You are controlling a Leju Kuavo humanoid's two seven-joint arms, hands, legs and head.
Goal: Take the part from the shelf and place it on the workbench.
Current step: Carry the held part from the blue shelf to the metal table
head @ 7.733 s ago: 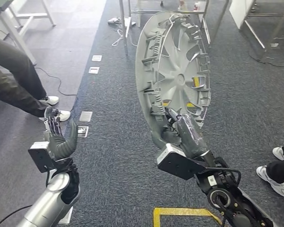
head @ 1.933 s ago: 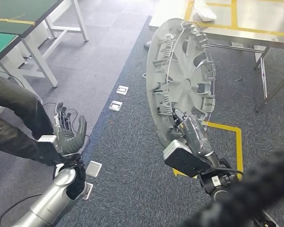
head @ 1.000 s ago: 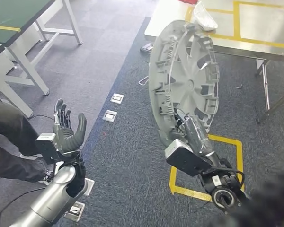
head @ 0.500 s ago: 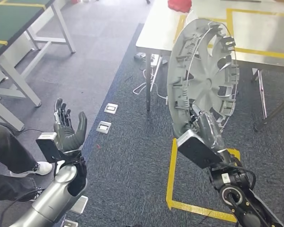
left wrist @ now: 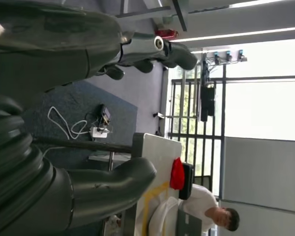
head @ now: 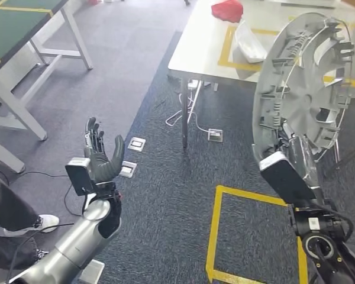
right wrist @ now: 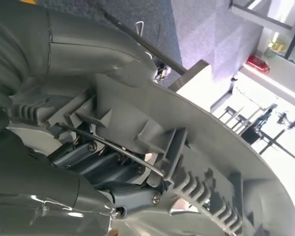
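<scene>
Up close, right hand (right wrist: 45, 162) fingers (right wrist: 101, 162) grip part (right wrist: 213, 162) rim.

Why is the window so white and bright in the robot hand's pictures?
Left wrist view: daylight through the big window washes it out to white, so the left robot hand looks dark. Right wrist view: the far bright corner is glared out too, while the grey wheel cover stays clear. Head view: evenly lit, no strong glare.

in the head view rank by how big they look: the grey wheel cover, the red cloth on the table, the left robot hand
1. grey wheel cover, and it really is a large object
2. left robot hand
3. red cloth, farther off, so true size is unsure
</scene>
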